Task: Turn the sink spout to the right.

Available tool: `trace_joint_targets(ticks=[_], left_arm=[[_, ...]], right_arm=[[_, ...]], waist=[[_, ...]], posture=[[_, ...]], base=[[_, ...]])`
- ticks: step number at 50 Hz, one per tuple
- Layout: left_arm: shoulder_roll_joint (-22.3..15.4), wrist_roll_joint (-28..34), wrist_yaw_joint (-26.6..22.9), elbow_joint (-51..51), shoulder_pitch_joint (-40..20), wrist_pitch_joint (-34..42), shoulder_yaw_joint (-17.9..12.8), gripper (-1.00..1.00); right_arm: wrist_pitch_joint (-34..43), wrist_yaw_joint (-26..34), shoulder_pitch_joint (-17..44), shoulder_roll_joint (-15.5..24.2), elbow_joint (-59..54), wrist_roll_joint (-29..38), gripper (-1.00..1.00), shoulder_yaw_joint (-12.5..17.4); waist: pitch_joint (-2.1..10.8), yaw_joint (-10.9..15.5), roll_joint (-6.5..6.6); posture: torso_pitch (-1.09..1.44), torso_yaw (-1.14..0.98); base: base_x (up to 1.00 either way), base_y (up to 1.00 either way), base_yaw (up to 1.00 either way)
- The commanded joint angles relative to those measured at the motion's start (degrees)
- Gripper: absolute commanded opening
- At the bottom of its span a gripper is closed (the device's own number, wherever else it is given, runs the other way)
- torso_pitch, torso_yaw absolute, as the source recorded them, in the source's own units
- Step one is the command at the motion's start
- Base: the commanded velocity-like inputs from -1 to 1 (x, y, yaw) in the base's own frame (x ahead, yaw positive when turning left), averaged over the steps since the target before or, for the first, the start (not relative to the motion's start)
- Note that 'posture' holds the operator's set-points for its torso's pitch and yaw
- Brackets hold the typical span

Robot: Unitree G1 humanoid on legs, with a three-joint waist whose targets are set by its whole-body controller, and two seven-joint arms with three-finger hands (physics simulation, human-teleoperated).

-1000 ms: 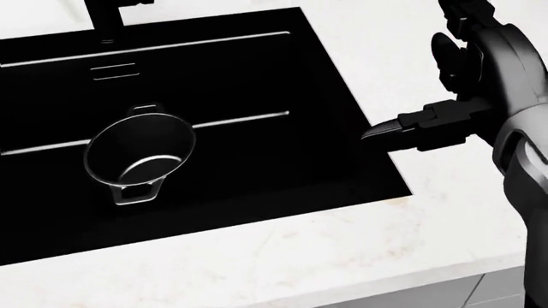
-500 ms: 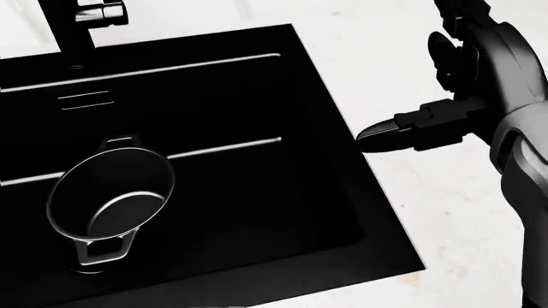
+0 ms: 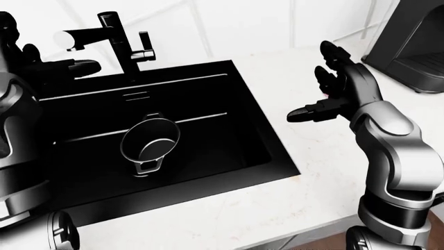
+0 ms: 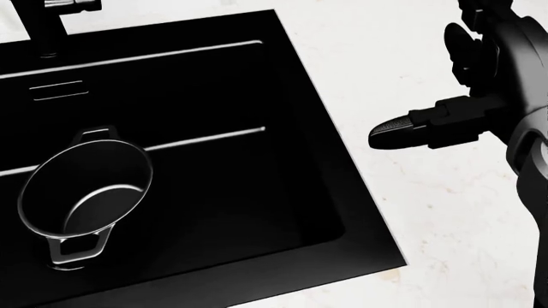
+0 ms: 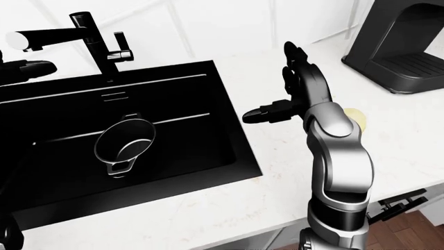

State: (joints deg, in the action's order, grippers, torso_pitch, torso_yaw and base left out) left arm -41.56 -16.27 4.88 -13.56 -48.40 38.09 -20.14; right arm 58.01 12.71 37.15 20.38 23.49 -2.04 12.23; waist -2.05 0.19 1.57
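The black metal sink spout (image 3: 87, 35), a straight horizontal tube with a pale rounded tip, stands on an upright post at the far edge of the black rectangular sink basin (image 3: 229, 135) and points toward the basin's left end. It looks rigid and smooth, likely pivoting stiffly about the post; a push near the tip, where leverage is greatest, should swing it, though glossy metal could let fingers slide. A small black lever handle (image 3: 143, 41) rises just beside the post.

The left hand (image 3: 66, 67) hovers at the basin's far left corner, just below the spout tip and apart from it; whether its fingers are spread or closed cannot be told. The right hand (image 3: 326, 88) hangs over the white marbled counter (image 3: 326, 172) past the basin's right edge, fingers spread and holding nothing, well apart from the spout.

A black round pot (image 3: 149, 140) with a shiny rim and loop handles lies in the basin. A black boxy coffee machine (image 5: 409, 41) sits at the counter's far right corner.
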Motion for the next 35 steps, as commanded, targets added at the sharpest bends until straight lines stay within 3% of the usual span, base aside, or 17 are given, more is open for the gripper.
trace_joint_targets(ticks=[1, 15, 35], left_arm=[[-0.5, 0.6, 0.0, 1.5, -1.7, -1.7, -0.1, 1.0], [2.1, 3.9, -0.9, 0.1, -5.0, -1.7, 2.0, 1.0], [6.4, 6.0, -1.1, 6.4, -3.4, 1.5, 2.9, 1.0]], right_arm=[[-1.6, -0.2, 1.6, 0.6, 1.7, 0.1, 1.0, 0.4], [-0.9, 0.0, 2.4, 0.9, 1.3, 0.0, 1.0, 0.5], [-1.9, 0.0, -0.3, 0.8, 2.8, -0.6, 1.0, 1.4]], waist=[[1.32, -0.1, 0.13], [1.72, -0.1, -0.34], [1.68, -0.2, -0.98]], posture=[[0.0, 0.0], [0.0, 0.0], [0.0, 0.0]], base=[[0.0, 0.0, 0.0], [0.0, 0.0, 0.0], [0.0, 0.0, 0.0]])
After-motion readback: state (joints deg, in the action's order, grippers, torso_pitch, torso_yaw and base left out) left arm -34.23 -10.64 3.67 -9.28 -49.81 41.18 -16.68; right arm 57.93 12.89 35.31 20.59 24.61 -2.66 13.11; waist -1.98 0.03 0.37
